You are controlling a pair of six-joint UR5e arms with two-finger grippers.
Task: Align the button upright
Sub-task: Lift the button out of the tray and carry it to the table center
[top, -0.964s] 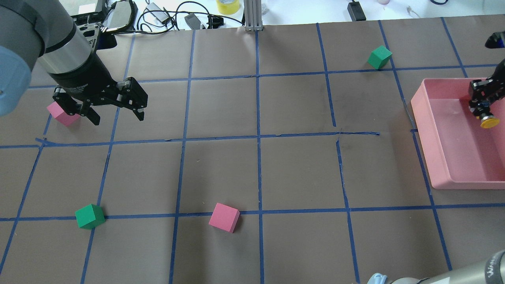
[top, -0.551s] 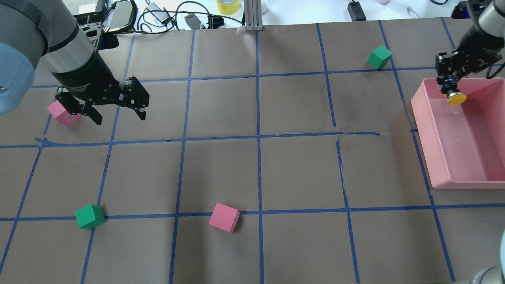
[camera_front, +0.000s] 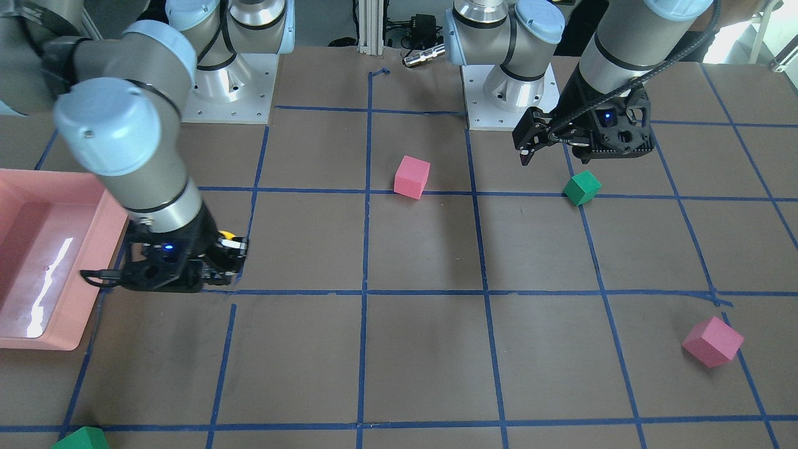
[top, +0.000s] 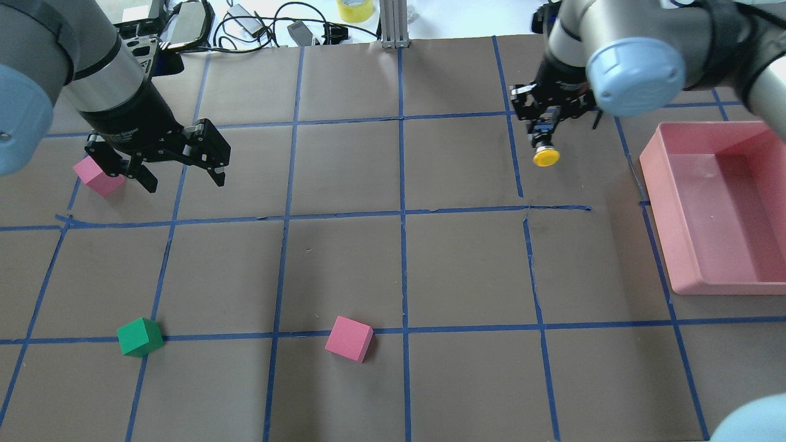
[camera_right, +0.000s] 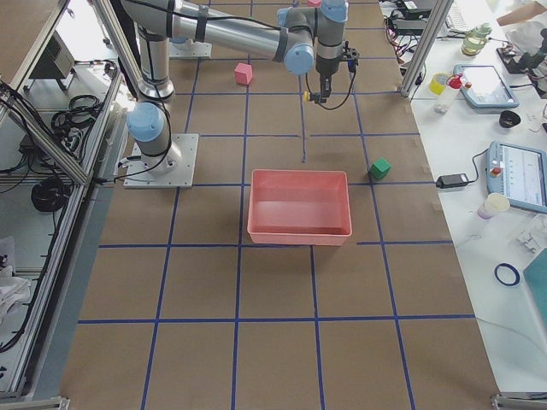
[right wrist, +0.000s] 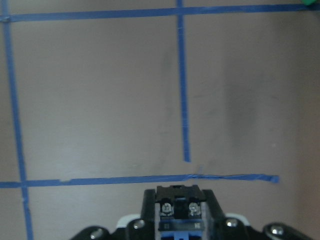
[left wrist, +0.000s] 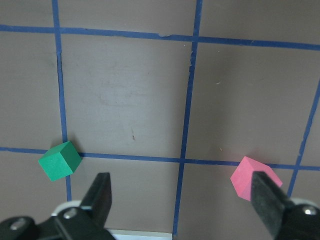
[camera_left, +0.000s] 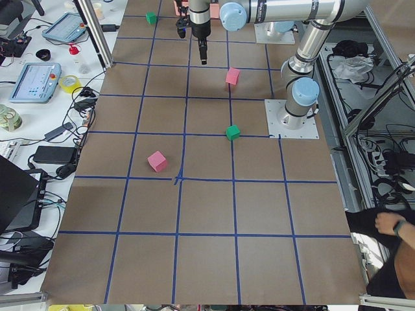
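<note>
My right gripper [top: 543, 139] is shut on the button [top: 546, 158] and holds it above the table, left of the pink tray [top: 652, 175]. The button's round yellow cap points away from the wrist. In the right wrist view its black body and blue base [right wrist: 178, 212] sit between the fingers, facing the camera. In the front view only a sliver of the yellow cap [camera_front: 227, 236] shows at that gripper [camera_front: 232, 254]. My left gripper [top: 184, 182] is open and empty above the far left of the table, beside a pink foam cube [top: 95, 177].
A green cube [top: 140, 336] and a pink cube [top: 349, 338] lie near the front; both show below the left fingers [left wrist: 101, 194]. Another green cube [camera_right: 379, 168] lies beyond the tray, hidden overhead by my right arm. Cables and devices line the far edge.
My right gripper has carried the button up out of the pink tray and leftward over the open table. The left arm has barely moved.
</note>
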